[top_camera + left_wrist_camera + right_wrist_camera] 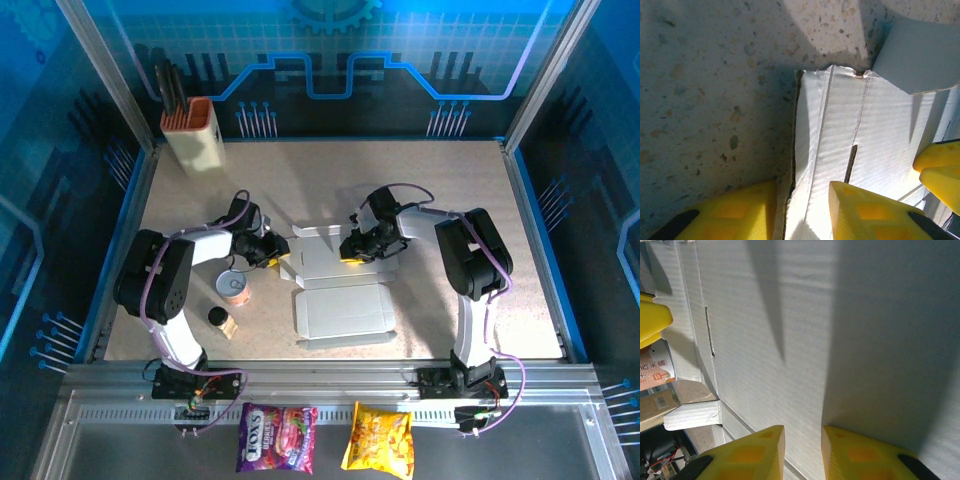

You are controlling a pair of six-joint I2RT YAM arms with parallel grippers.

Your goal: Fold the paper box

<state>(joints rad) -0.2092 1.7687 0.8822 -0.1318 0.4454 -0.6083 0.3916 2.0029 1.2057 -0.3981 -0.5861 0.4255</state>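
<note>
Your paper box [335,285] lay mid-table; it looked light, thin and bendy, best pinched at flap edges. Your left gripper [802,187] narrowly straddled its left flap and your right gripper [804,432] sat narrow at a panel. Grip was unclear on both.

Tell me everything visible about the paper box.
The paper box is thin white-grey corrugated cardboard, mostly a flat cut-out with creases, slots and flaps, lying on the table. Its near panel lies flat; the far part is partly raised. The left gripper straddles its left edge flap, the right gripper sits part open at a far panel.
</note>
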